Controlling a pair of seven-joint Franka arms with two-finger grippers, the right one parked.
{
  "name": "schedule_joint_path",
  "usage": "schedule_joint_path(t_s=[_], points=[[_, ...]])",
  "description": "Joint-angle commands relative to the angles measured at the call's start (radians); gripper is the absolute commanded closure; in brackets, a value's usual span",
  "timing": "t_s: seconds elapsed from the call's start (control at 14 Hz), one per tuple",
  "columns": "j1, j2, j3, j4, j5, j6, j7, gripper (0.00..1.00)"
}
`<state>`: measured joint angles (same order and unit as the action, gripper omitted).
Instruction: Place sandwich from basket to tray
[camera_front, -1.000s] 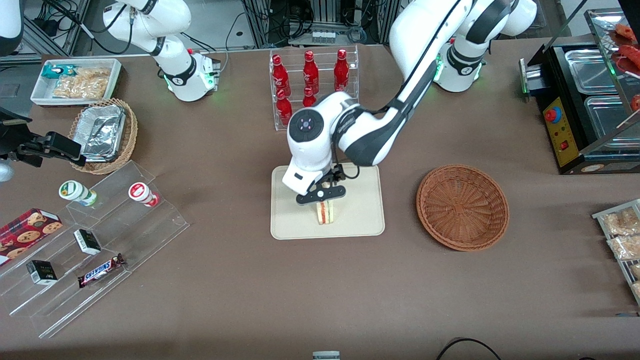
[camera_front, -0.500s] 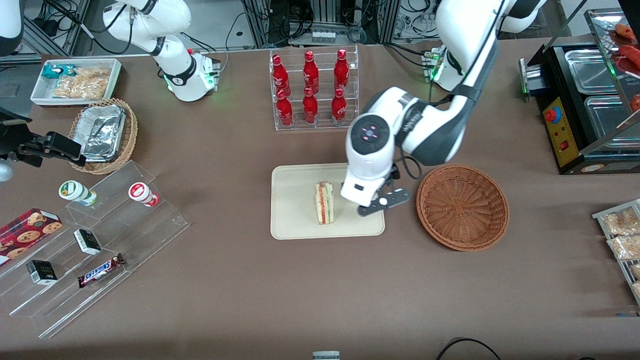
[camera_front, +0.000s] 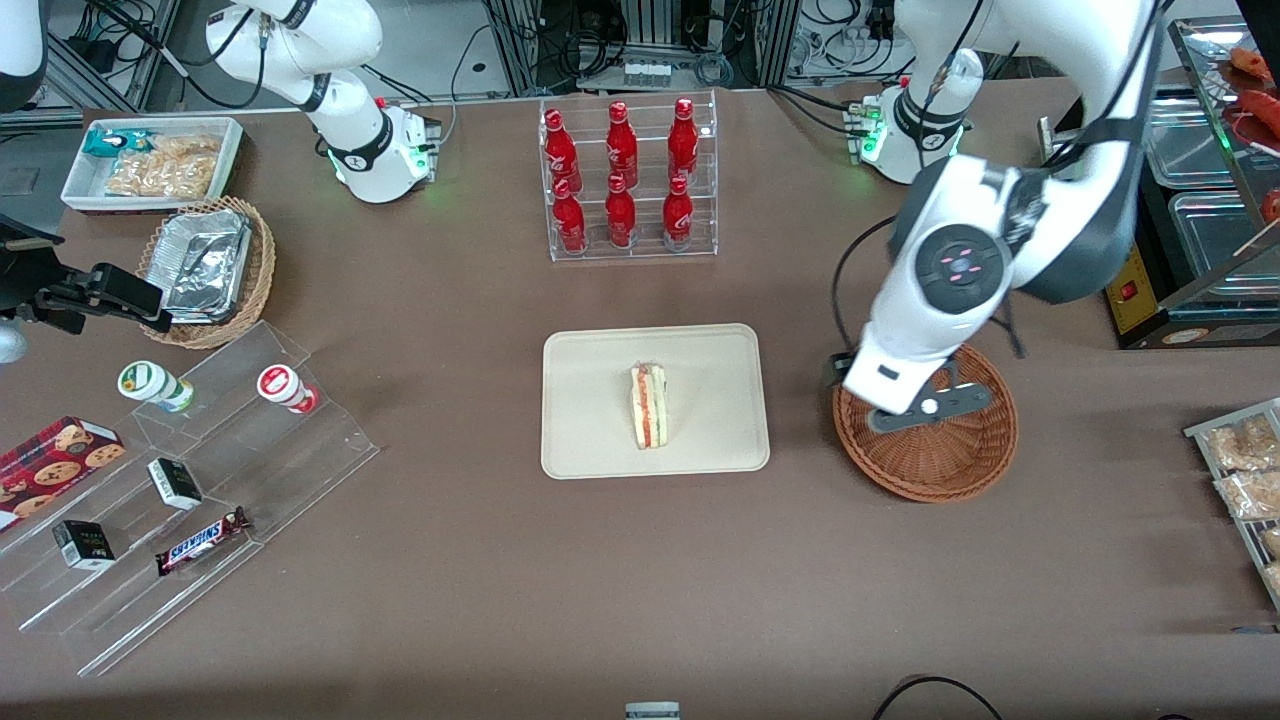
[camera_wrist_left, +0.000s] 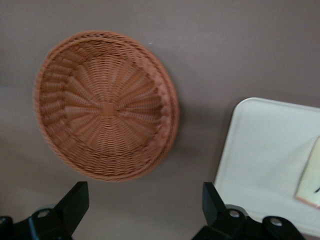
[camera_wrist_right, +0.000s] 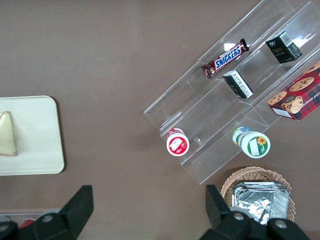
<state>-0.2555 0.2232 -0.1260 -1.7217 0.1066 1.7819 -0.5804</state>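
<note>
Even, diffuse overhead light; the brown cloth-covered surface (camera_front: 400, 600) reads flat and matte, no hard glare. Soft, faint shadows only: a dim smudge under the flat beige-cream rectangular tray (camera_front: 590, 450) and the round reddish-brown woven wicker basket (camera_front: 950, 480). Small highlights on the clear acrylic stepped stand (camera_front: 300, 440) and crumpled silver foil trays (camera_front: 205, 265). Front view sharp across the frame. Left wrist view soft and slightly smeared, basket weave (camera_wrist_left: 105, 107) blurred; the black gripper (camera_wrist_left: 142, 212) over the basket is dark, without detail. Right wrist view crisp.
</note>
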Motion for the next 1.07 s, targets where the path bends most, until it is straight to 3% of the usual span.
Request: schedule_joint_path(t_s=[0.0,0.29,0.5,0.86,1.0], points=[[0.063,-0.129,-0.012,-0.105,0.004,-0.036,0.114,0.00],[0.203,-0.254,-0.015,-0.138,-0.096,-0.134,0.388,0.00],[0.235,-0.272,0.024,-0.081,-0.099,-0.217,0.545,0.00],[0.228,-0.252,0.132,0.042,-0.099,-0.242,0.603,0.00],[0.228,-0.254,0.135,0.054,-0.099,-0.242,0.603,0.00]])
